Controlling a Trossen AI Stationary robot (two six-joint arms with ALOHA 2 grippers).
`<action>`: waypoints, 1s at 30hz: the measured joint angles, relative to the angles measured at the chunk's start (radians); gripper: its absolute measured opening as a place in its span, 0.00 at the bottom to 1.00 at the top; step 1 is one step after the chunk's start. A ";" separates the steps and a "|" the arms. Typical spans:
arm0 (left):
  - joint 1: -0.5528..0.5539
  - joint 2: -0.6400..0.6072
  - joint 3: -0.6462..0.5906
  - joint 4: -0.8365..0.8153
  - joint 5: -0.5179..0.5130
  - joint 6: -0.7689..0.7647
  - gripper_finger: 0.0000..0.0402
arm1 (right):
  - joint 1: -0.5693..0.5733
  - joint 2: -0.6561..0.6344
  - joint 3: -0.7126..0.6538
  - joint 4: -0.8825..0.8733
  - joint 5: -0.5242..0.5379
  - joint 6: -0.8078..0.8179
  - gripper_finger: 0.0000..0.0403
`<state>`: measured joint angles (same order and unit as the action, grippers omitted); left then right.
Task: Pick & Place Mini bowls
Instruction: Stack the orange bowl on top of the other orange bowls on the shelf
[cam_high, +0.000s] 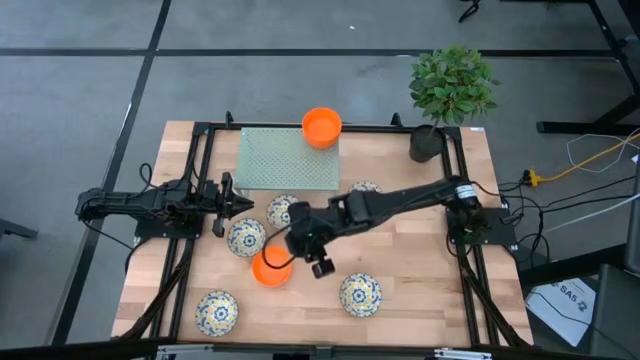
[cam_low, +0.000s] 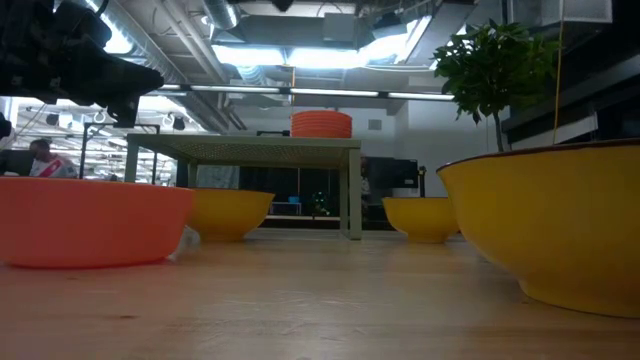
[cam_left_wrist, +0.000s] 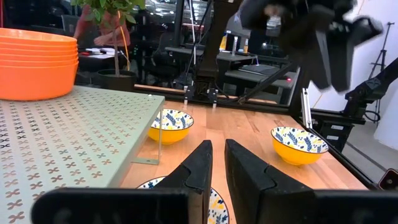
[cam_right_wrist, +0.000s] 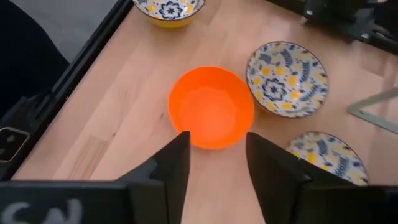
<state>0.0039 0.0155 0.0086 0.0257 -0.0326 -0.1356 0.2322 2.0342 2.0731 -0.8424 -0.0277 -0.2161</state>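
A single orange mini bowl (cam_right_wrist: 211, 115) rests on its base on the wooden table (cam_high: 420, 260), near the middle-left. My right gripper (cam_right_wrist: 216, 155) hovers above it, slanting down, open, one finger over each side of the bowl's near rim, touching nothing; the high view shows this gripper (cam_high: 288, 252) beside the bowl (cam_high: 268, 268). Several patterned mini bowls (cam_high: 246, 237) (cam_high: 360, 294) (cam_high: 216, 311) stand around. A stack of orange bowls (cam_high: 321, 127) sits on the green perforated platform (cam_high: 285, 160). My left gripper (cam_high: 225, 205) waits at the left, level, shut and empty.
A potted plant (cam_high: 448, 95) stands at the far right corner. Black frame rails (cam_high: 195, 190) run along the table's left and right sides. Two patterned bowls (cam_right_wrist: 287, 79) (cam_right_wrist: 328, 155) lie close to the orange bowl. Bare wood lies between the near bowls (cam_high: 300, 310).
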 joint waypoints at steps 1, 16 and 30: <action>0.000 0.000 0.000 0.000 0.000 0.000 0.09 | 0.003 0.000 -0.028 0.037 0.000 0.000 0.39; 0.000 0.000 0.000 0.000 0.000 0.000 0.09 | -0.012 0.000 -0.353 0.527 0.001 -0.058 0.41; 0.000 0.000 0.000 0.000 0.000 0.000 0.09 | -0.013 0.010 -0.476 0.686 -0.045 -0.132 0.14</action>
<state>0.0039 0.0154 0.0085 0.0257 -0.0329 -0.1356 0.2195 2.0441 1.5967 -0.1566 -0.0729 -0.3477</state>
